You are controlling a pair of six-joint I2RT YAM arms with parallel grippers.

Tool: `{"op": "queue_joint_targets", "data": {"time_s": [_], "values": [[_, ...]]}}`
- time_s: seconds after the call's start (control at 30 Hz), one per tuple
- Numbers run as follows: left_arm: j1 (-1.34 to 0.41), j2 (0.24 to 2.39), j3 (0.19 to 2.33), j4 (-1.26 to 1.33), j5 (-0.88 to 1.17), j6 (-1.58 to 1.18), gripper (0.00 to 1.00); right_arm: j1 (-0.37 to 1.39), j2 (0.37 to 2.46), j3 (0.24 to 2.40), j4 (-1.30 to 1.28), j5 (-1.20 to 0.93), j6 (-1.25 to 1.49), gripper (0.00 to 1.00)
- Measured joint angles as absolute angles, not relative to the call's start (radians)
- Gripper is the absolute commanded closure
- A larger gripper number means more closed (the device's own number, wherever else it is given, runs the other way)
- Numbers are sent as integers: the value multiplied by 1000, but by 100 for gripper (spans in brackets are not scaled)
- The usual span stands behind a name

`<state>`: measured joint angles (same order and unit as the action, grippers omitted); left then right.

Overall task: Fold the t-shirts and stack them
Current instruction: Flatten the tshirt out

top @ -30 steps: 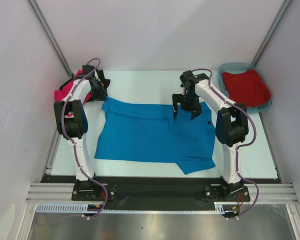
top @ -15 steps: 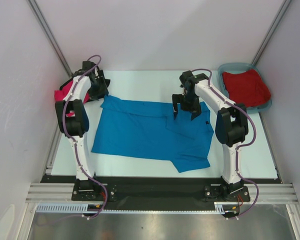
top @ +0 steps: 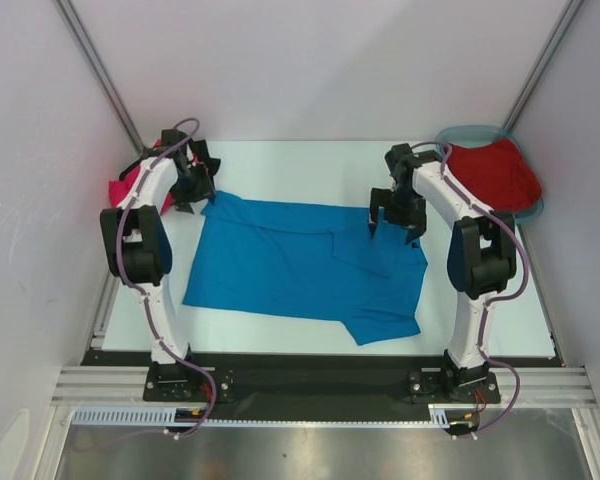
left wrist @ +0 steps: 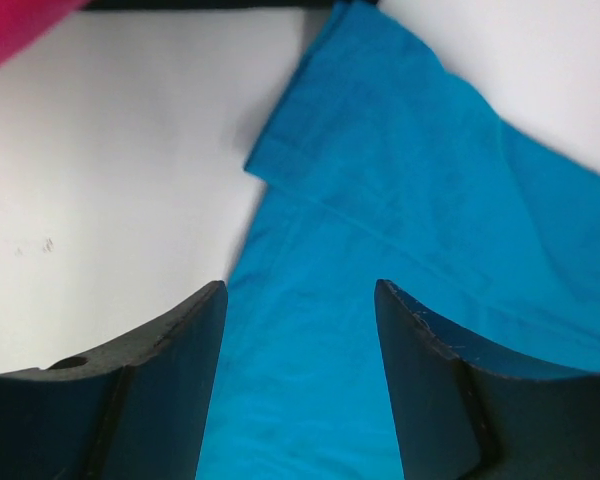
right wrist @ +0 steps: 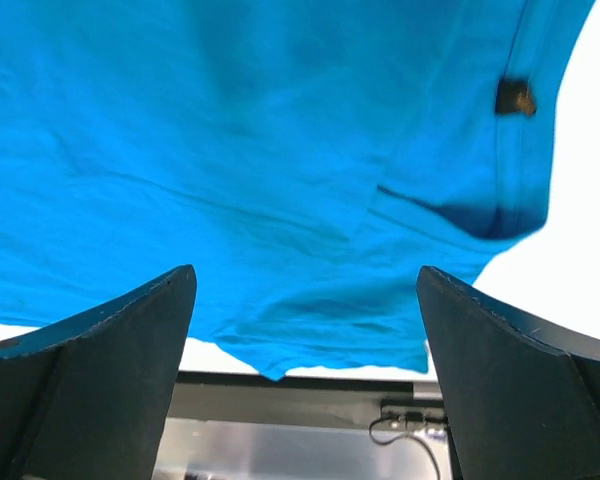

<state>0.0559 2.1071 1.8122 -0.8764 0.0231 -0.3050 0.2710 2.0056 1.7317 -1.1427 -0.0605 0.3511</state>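
- The blue shirt (top: 300, 265) lies spread on the table (top: 280, 165), nearest the arm bases. Its right side is folded over itself, and one sleeve points toward the near edge.
- The right gripper (top: 395, 228) hangs over the shirt's far right part. Its jaws are spread wide with nothing between them. The wrist view shows blue cloth and a small dark tag (right wrist: 515, 97).
- The left gripper (top: 193, 192) is above the shirt's far left hem corner. Its jaws stand apart and released, and the cloth lies flat beneath them.
- The pink shirt (top: 128, 185) is bunched at the far left table edge, partly hidden by the left arm.
- The red shirt (top: 492, 172) is heaped in the tub (top: 536, 208) at the far right.
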Motion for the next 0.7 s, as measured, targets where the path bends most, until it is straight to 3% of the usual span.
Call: {"op": "queue_joint_targets", "data": {"time_s": [0.3, 0.7], "values": [[19, 1928, 1574, -896, 106, -306, 34, 270, 1963, 1587, -1147, -52, 397, 1], [10, 1679, 1228, -925, 105, -315, 34, 260, 1654, 1297, -1153, -74, 469, 3]]}}
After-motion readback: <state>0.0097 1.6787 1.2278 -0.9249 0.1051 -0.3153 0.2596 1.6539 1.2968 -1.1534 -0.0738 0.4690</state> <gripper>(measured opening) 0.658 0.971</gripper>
